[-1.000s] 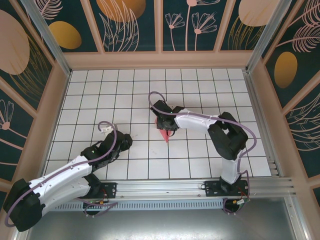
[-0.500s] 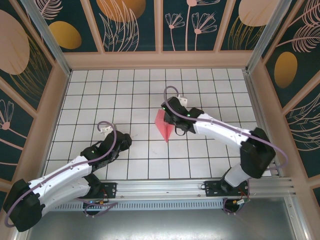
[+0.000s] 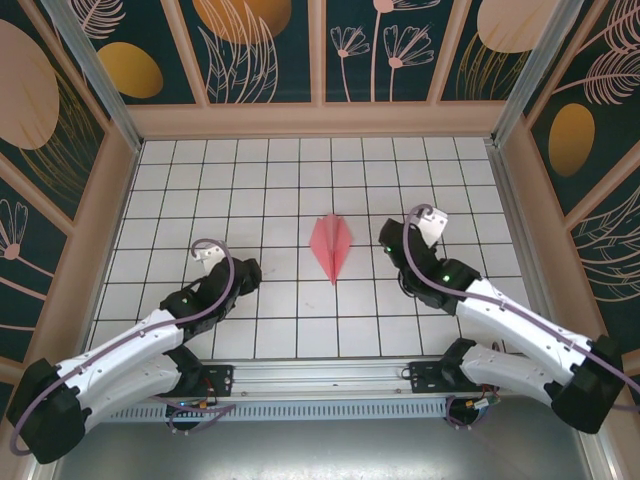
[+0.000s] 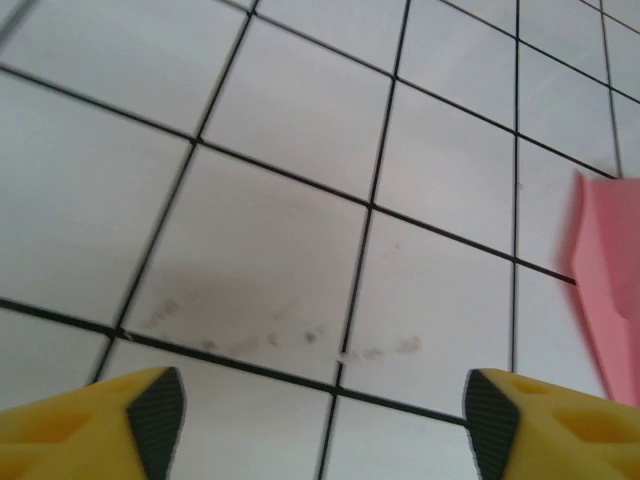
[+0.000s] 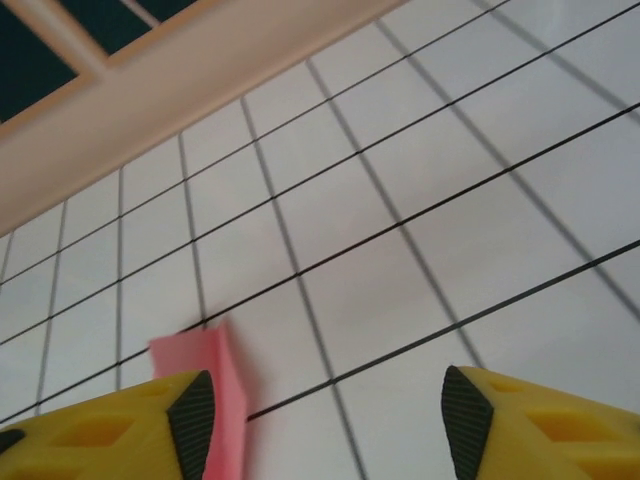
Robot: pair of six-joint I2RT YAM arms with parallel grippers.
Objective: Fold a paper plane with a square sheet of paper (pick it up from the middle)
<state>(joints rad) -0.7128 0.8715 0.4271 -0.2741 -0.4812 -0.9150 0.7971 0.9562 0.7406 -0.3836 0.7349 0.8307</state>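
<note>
The paper plane [image 3: 332, 244], the salmon-pink sheet folded into a narrow dart with a centre ridge, lies on the white grid tiles mid-table, nose toward the near edge. Nothing holds it. My left gripper [image 3: 243, 272] sits about two tiles to its left, open and empty; its wrist view has the plane [image 4: 606, 275] at the right edge, beyond the yellow fingers [image 4: 150, 405]. My right gripper [image 3: 388, 238] is about a tile to the plane's right, open and empty. Its wrist view catches the plane's pink edge [image 5: 215, 375] beside its left finger [image 5: 190, 420].
The tiled table [image 3: 300, 170] is walled by a beige frame with dark floral panels [image 3: 270, 50] at the back and sides. An aluminium rail [image 3: 330, 378] carrying both arm bases runs along the near edge.
My right gripper let go of the plane, drew back to the right and opened wider. The plane now lies flat on the tiles. My left gripper opened wider, almost in place.
</note>
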